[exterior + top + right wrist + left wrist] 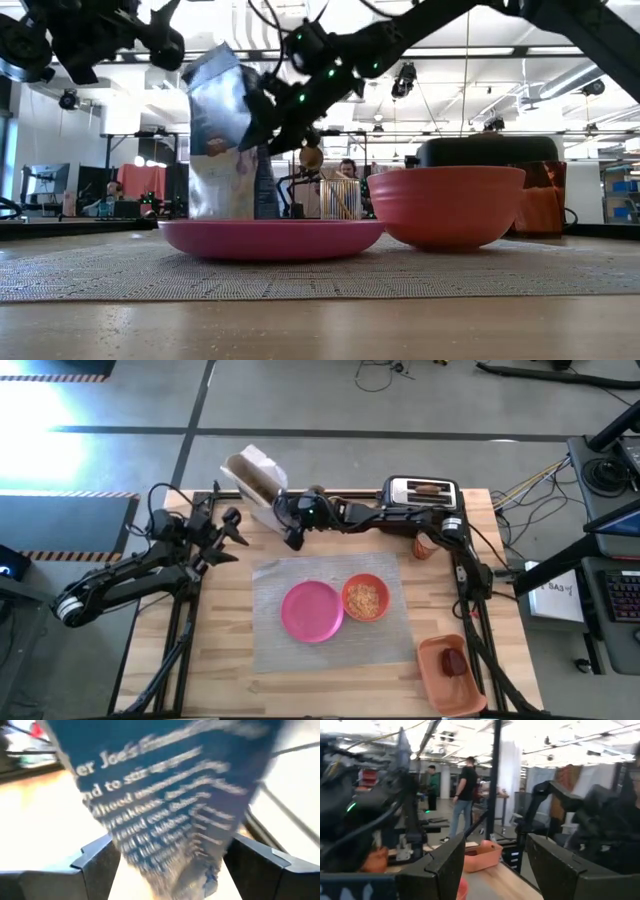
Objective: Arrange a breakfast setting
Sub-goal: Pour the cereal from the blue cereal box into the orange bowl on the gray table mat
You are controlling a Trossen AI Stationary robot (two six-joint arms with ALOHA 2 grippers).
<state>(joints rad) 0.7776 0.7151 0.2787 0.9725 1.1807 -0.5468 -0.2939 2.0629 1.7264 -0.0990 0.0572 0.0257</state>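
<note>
A grey placemat (330, 610) lies mid-table with a pink plate (312, 610) and an orange bowl (365, 597) holding cereal on it. A blue-and-white cereal bag (258, 485) stands at the far left, mouth up. My right gripper (290, 525) reaches across to it and is open around it. My left gripper (232, 528) is open and empty just left of the bag. A toast slice (430, 487) sits in the toaster's slot. A small orange cup (425, 547) stands under my right arm. A red apple (455, 662) lies in the orange tray. The wooden utensil's round end shows beside my right gripper. My right gripper has the cereal bag's upper part (170, 820) between its two open fingers (100, 857), coming about level from the table's right side. The bag (222, 140) stands roughly upright, its top bent over. The plate hides its bottom, so whether it rests on the table cannot be told.
The black-and-silver toaster (422, 490) stands at the far edge. The orange tray (452, 678) sits at the near right corner. Bare wood shows left of and in front of the placemat. People stand in the room beyond the table (465, 795).
</note>
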